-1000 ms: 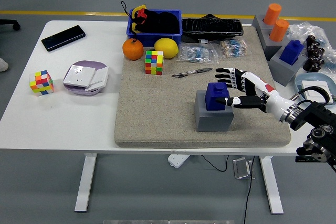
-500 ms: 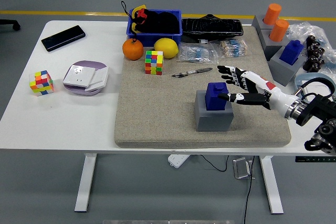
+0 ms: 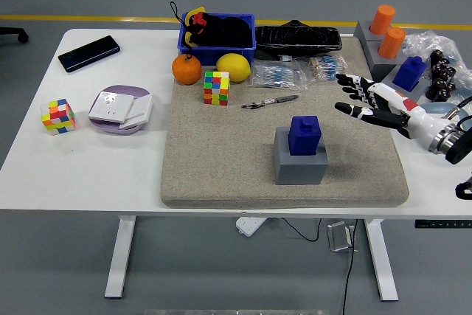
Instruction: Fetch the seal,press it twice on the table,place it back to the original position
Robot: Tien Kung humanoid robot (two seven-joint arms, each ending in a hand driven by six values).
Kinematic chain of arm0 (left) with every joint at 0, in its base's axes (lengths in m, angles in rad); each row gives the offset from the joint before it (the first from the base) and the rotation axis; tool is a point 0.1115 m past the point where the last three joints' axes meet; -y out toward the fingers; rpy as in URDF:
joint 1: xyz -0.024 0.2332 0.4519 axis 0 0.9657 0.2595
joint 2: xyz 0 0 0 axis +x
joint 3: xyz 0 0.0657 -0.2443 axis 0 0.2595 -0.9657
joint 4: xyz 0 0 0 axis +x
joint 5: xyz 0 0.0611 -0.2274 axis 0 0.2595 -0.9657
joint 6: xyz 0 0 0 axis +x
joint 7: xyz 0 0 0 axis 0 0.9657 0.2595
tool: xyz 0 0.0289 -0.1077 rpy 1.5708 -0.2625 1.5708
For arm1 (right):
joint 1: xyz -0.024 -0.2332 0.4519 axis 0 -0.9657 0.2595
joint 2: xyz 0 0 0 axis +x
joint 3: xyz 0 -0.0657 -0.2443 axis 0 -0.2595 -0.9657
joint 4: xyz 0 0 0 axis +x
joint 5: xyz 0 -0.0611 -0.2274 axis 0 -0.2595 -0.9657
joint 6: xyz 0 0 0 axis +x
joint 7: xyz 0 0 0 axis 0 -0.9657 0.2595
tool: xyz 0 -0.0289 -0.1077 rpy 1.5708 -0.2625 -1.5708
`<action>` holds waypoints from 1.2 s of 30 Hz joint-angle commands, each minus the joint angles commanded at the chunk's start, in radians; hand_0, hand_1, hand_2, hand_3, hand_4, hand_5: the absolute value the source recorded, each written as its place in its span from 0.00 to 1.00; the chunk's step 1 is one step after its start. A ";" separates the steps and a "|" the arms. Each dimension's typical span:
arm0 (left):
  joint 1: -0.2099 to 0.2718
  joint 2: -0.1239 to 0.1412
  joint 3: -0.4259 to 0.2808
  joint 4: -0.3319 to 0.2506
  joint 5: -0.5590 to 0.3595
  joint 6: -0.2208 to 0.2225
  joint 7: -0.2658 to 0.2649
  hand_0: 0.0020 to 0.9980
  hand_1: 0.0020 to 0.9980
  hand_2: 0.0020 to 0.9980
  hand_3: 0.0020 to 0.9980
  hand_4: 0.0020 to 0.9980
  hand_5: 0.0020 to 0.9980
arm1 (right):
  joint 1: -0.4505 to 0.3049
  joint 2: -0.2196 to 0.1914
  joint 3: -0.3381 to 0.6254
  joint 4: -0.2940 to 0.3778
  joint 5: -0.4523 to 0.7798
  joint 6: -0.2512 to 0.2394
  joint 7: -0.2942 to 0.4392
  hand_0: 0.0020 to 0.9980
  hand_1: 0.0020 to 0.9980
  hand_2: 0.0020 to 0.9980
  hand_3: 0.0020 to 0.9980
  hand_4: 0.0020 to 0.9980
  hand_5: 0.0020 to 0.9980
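Note:
The blue seal (image 3: 304,135) stands upright in its grey holder block (image 3: 300,163) on the beige mat (image 3: 221,160), right of the mat's middle. My right hand (image 3: 361,101) hovers over the mat's right side, up and to the right of the seal and clear of it. Its fingers are spread and hold nothing. My left arm is out of view.
A second blue seal (image 3: 409,73) and two orange ones (image 3: 386,31) sit on grey blocks at the far right. A pen (image 3: 269,101), Rubik's cube (image 3: 216,88), orange (image 3: 186,69), lemon (image 3: 233,66) and blue bin (image 3: 217,35) lie behind. Phone (image 3: 88,53) and second cube (image 3: 59,116) lie left.
My right hand has let go of the seal and drawn back to the right and up, away from the holder. The seal stays upright in its grey block.

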 joint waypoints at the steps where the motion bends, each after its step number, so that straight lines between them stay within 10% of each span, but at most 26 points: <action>1: -0.001 0.000 0.000 -0.001 0.001 0.000 0.000 0.74 0.70 0.69 0.75 0.68 0.30 | -0.003 -0.003 0.010 -0.001 0.001 0.008 -0.013 1.00 1.00 1.00 1.00 1.00 0.83; 9: -0.005 0.006 -0.009 0.000 0.005 0.003 -0.001 0.74 0.70 0.69 0.75 0.68 0.30 | -0.034 -0.015 0.063 0.001 0.027 0.011 -0.073 1.00 1.00 1.00 1.00 1.00 0.91; 15: -0.006 0.003 -0.009 0.001 0.006 0.003 0.001 0.74 0.70 0.69 0.75 0.68 0.30 | -0.063 -0.020 0.095 0.011 0.136 -0.105 0.066 1.00 1.00 0.98 1.00 1.00 1.00; 17: -0.006 0.004 -0.014 0.000 0.009 0.004 -0.001 0.74 0.70 0.69 0.75 0.68 0.30 | -0.079 -0.018 0.115 0.020 0.143 -0.101 0.070 0.98 0.94 0.90 0.85 1.00 1.00; 36: -0.010 0.002 -0.017 0.001 0.012 0.007 -0.001 0.74 0.70 0.69 0.75 0.68 0.31 | -0.129 0.001 0.228 0.033 0.107 -0.042 0.002 0.98 0.93 0.90 0.87 1.00 0.94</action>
